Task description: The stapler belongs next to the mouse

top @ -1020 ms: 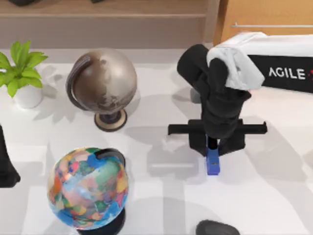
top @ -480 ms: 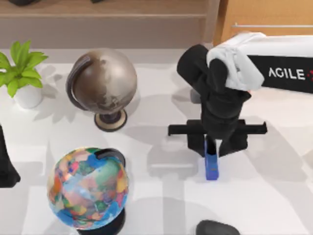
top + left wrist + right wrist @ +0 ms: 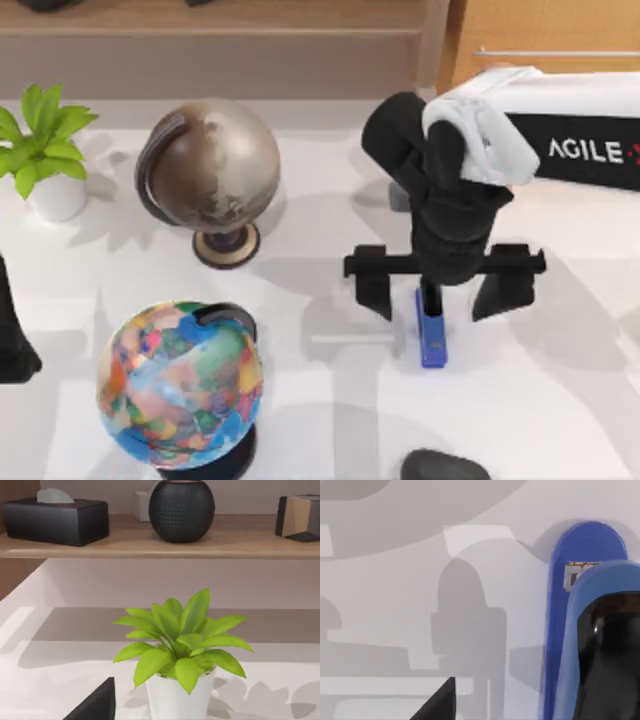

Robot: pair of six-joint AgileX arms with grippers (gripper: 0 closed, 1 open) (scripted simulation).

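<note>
— Where is the stapler (image 3: 432, 338) sitting?

— On the white table (image 3: 560, 380), right of centre in the top view, lying lengthwise toward the front edge. The right wrist view has it close up: a bright blue bar (image 3: 580, 615) with a glossy dark end.

— And the right gripper (image 3: 444, 290)?

— Directly over the stapler's rear end. Its two black fingers (image 3: 374, 285) are spread wide, one on each side, both clear of the blue body. Nothing is between them but the stapler below; whether the gripper body touches it I can't quite make out from above.

— The mouse (image 3: 445, 466)?

— A low dark dome at the front edge of the table, just below the stapler in the top view, with a strip of bare tabletop between the two.

— The left arm?

— Parked at the far left edge of the table (image 3: 12, 330). I cannot tell how its fingers stand. Its wrist camera faces a green potted plant (image 3: 182, 650), with a black tissue box (image 3: 55, 520) and a round black vase (image 3: 181, 509) on a wooden shelf (image 3: 240, 542) behind.

— Anything else on the table?

— A brown globe (image 3: 212, 170) at the back, a multicoloured globe (image 3: 180, 385) at front left, and the same plant (image 3: 42, 140) in its white pot near the left edge.
</note>
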